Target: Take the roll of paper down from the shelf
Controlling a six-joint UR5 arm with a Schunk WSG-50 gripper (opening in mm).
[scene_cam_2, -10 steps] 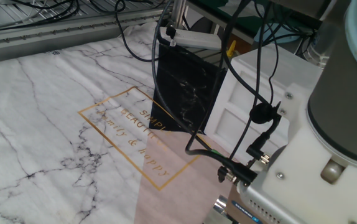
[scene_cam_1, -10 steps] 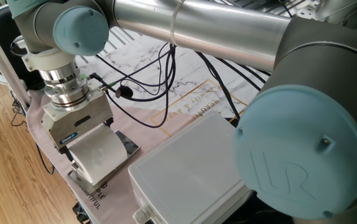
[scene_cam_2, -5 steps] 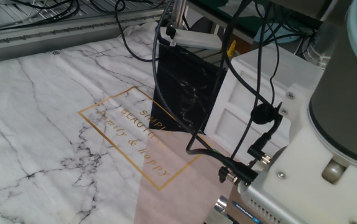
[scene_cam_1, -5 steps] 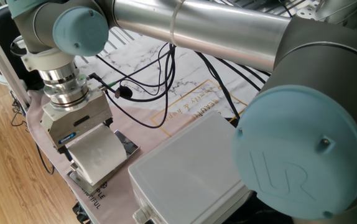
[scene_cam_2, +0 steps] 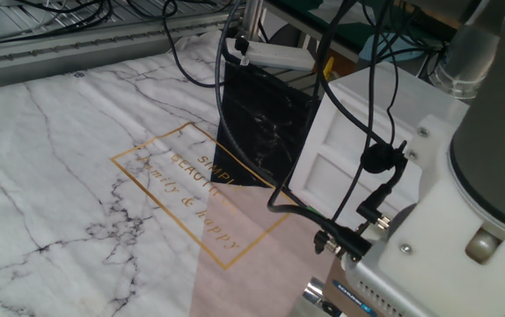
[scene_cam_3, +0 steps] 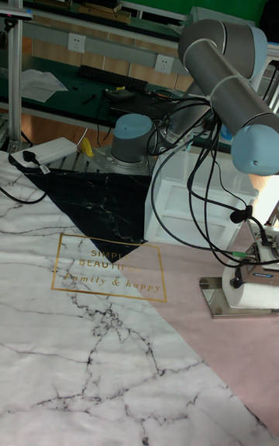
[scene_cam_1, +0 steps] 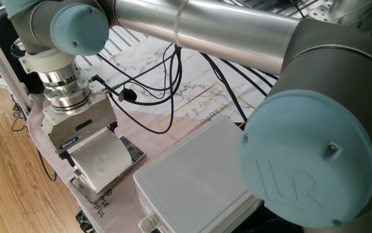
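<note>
The roll of paper (scene_cam_1: 102, 155) lies on its side on the shelf (scene_cam_1: 133, 153), a small chrome rack at the table's left corner. My gripper (scene_cam_1: 95, 166) is tilted a little over the roll. Its grey housing sits on top and its fingers reach down either side, shut on the roll. The tall fixed view has the roll (scene_cam_3: 262, 296) at the far right on the chrome shelf (scene_cam_3: 217, 297), under the gripper (scene_cam_3: 260, 289). In the other fixed view only the gripper's housing (scene_cam_2: 428, 264) shows, and the roll is hidden.
A big white plastic box (scene_cam_1: 192, 181) stands close beside the shelf. Black cables (scene_cam_1: 166, 77) hang from the wrist across the marble-print cloth (scene_cam_2: 76, 158). A black marble sheet (scene_cam_2: 266, 132) lies by the box. The table edge and wooden floor (scene_cam_1: 4, 175) are just left of the shelf.
The arm and gripper have shifted very slightly in the last half second. The roll stays between the fingers on the shelf.
</note>
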